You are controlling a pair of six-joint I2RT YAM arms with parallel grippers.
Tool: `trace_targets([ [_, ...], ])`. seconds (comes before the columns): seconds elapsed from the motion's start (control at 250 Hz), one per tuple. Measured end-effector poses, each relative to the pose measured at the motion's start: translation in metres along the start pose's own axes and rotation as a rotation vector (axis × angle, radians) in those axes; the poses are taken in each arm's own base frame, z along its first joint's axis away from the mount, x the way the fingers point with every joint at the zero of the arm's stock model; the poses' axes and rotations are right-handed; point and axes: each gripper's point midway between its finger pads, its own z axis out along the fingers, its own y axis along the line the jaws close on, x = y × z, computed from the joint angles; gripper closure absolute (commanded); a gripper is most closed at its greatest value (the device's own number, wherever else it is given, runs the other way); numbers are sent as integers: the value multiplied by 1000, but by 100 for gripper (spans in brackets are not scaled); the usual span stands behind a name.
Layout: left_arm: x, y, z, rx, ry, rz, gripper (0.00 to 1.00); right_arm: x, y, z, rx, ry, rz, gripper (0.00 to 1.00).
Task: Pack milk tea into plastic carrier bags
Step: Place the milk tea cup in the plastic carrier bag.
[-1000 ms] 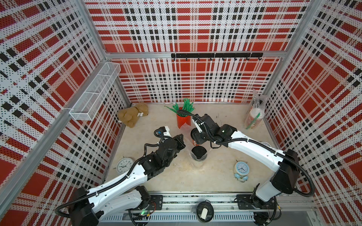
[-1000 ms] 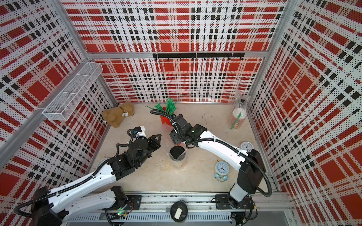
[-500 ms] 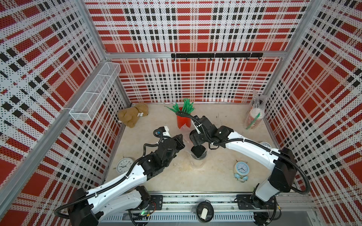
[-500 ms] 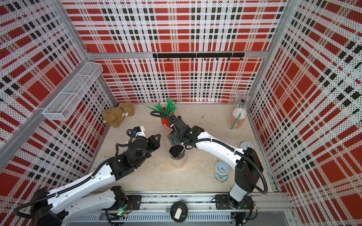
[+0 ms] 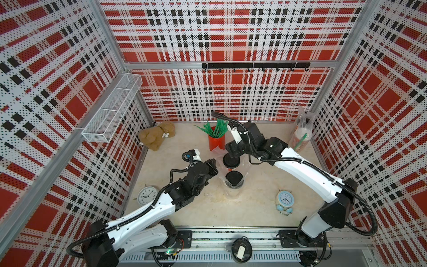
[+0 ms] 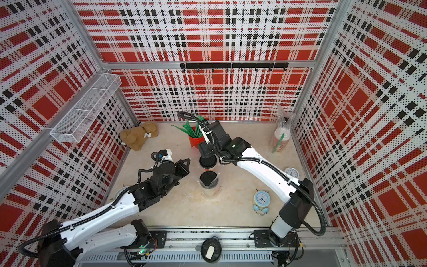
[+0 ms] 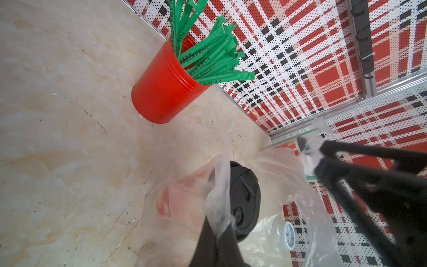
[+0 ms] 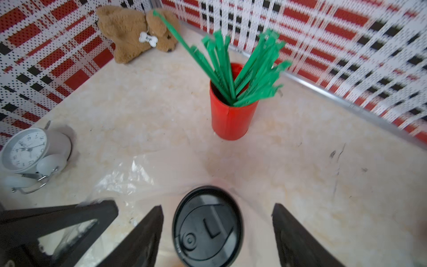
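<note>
Black lid (image 8: 208, 227), embossed "L", sits below the right end effector (image 8: 217, 205), spread wide; left end effector (image 7: 218, 231) is pinching the bag (image 7: 265, 159); green straws (image 7: 208, 60) nearby read "PLA".

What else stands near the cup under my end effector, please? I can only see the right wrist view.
Observer: A second black-lidded cup stands close beside your cup, on the side nearer the robot's base.
Operator: Thank you. Is anything holding the clear bag?
Observer: Yes; the left wrist view shows the left end effector shut on a fold of it.
Operator: Is any cup packed elsewhere?
Observer: In both top views, a second bag in the far right corner holds a white-lidded cup with a green straw.
</note>
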Motion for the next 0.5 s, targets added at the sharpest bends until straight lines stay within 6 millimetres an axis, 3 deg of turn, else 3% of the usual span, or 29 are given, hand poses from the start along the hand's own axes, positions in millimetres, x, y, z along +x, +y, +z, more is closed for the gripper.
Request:
trace_targets([
  [0.128, 3, 2, 1, 0, 11, 5, 100, -31, -17, 3, 6, -57, 16, 60],
  [0.236, 5, 4, 1, -2, 18, 8, 100, -47, -25, 26, -8, -71, 39, 61],
  [0.324, 7, 8, 0, -4, 23, 9, 100, -46, -31, 55, -20, -42, 61, 59],
  [0.5, 9, 14, -3, -9, 26, 8, 100, -21, -39, 107, -36, 50, 100, 55],
])
